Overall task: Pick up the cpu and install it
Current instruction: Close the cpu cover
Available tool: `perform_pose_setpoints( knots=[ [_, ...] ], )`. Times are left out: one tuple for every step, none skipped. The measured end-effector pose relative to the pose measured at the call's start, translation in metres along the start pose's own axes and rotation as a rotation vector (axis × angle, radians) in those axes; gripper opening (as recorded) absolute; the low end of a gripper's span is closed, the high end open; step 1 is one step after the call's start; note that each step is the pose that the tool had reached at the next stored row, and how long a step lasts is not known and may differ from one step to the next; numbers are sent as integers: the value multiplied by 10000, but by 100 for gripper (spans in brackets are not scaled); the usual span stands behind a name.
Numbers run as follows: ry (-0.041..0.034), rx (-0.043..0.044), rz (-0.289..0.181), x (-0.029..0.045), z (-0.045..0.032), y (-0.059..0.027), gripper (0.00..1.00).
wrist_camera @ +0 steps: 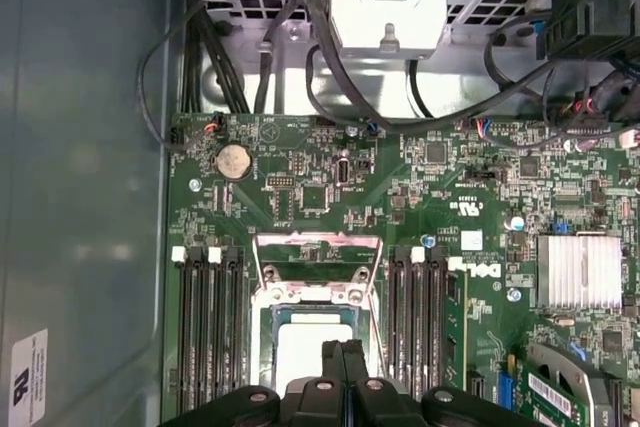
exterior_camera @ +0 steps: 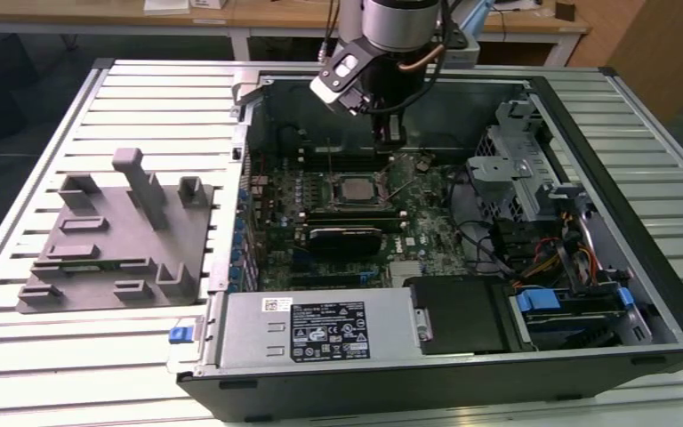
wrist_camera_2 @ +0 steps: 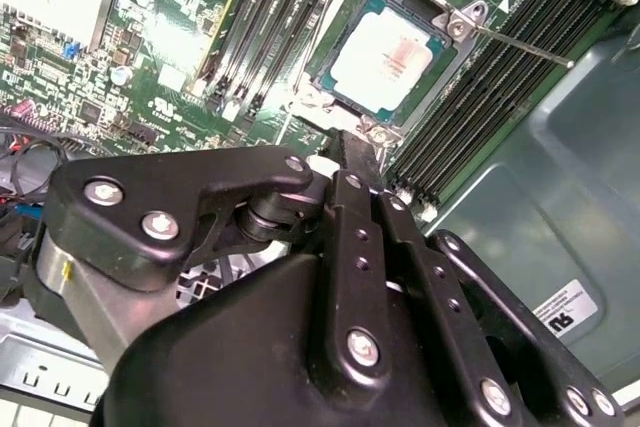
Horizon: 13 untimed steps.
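The cpu [exterior_camera: 354, 189] lies flat in the motherboard's socket, its pale silver top facing up. In both wrist views the cpu [wrist_camera_2: 392, 57] [wrist_camera: 312, 347] sits inside the dark socket frame [wrist_camera_2: 330, 59], apart from the fingers. My gripper [exterior_camera: 389, 140] hangs inside the open computer case, just behind the socket and a little above the board. Its two black fingers are pressed together with nothing between them; the gripper [wrist_camera_2: 351, 143] [wrist_camera: 343, 349] is shut. A thin metal socket lever [wrist_camera_2: 520, 45] sticks out beside the frame.
A grey plastic fixture [exterior_camera: 116, 236] with upright posts stands on the slatted table at the exterior view's left. Inside the case are memory slots [wrist_camera: 210, 317], a finned heatsink [wrist_camera: 578, 269], a drive cage [exterior_camera: 519, 169], cables [exterior_camera: 543, 262] and the power supply [exterior_camera: 317, 329].
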State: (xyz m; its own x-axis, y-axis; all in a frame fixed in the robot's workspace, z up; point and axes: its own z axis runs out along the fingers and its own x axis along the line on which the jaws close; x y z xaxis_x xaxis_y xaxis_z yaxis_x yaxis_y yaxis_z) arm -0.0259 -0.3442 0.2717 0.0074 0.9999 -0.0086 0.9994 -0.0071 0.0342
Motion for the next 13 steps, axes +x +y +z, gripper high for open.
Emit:
perform_pose_setpoints(
  knots=[
    [1,0,1,-1,1,7,11],
    [0,1,0,-2,1,15,11],
    [0,1,1,-2,1,26,11],
    [0,2,1,-2,1,42,11],
    [0,2,0,-2,2,59,11],
    [0,2,0,-2,3,77,11],
    [0,1,0,-2,3,94,11],
    [0,1,0,-2,4,108,11],
    [0,2,0,-2,4,120,11],
    [0,2,0,-2,4,130,11],
    [0,1,1,-2,5,140,11],
    [0,1,0,-2,5,149,11],
    [0,1,0,-2,5,156,11]
  ],
)
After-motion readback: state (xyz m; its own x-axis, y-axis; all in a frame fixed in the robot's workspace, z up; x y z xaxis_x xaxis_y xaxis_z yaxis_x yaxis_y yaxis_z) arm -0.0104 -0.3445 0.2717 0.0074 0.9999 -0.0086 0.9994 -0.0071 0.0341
